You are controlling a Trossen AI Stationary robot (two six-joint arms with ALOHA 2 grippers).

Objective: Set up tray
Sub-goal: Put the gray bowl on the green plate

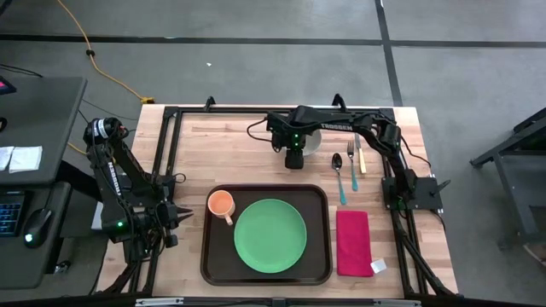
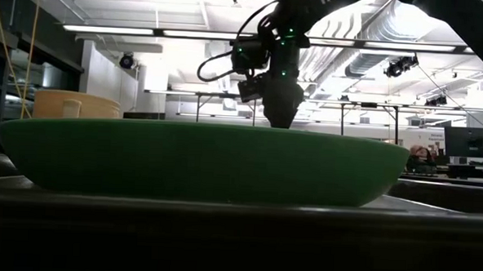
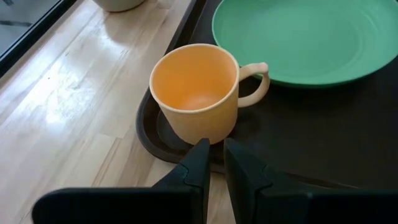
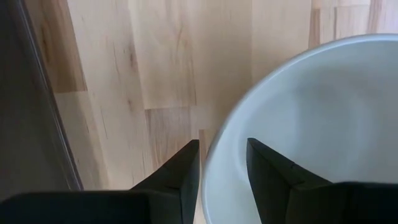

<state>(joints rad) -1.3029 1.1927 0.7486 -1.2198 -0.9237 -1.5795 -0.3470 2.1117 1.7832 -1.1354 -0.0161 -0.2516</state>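
The dark brown tray (image 1: 264, 192) lies near the table's near edge. On it are the green plate (image 1: 270, 236) and the orange cup (image 1: 221, 204), which stands upright in the tray's far left corner (image 3: 155, 134). My right gripper (image 1: 293, 158) reaches down at the white bowl (image 1: 309, 141) beyond the tray's far edge and is partly open around its rim. The arm hides much of the bowl from above. My left gripper (image 3: 214, 158) is partly open. It hovers just left of the cup (image 3: 196, 93), over the table left of the tray, and touches nothing. My right gripper straddles the white bowl's rim (image 4: 214, 146), one finger (image 4: 186, 165) outside the wall and the other (image 4: 270, 165) inside. The fingers come from above, pointing down. The bowl still appears to sit on the wooden table.
A spoon (image 1: 339, 170), fork (image 1: 351, 158) and knife (image 1: 361, 159) lie side by side on the table right of the bowl. The red napkin (image 1: 353, 242) lies right of the tray. A black frame rail (image 1: 166, 153) runs along the table's left side.
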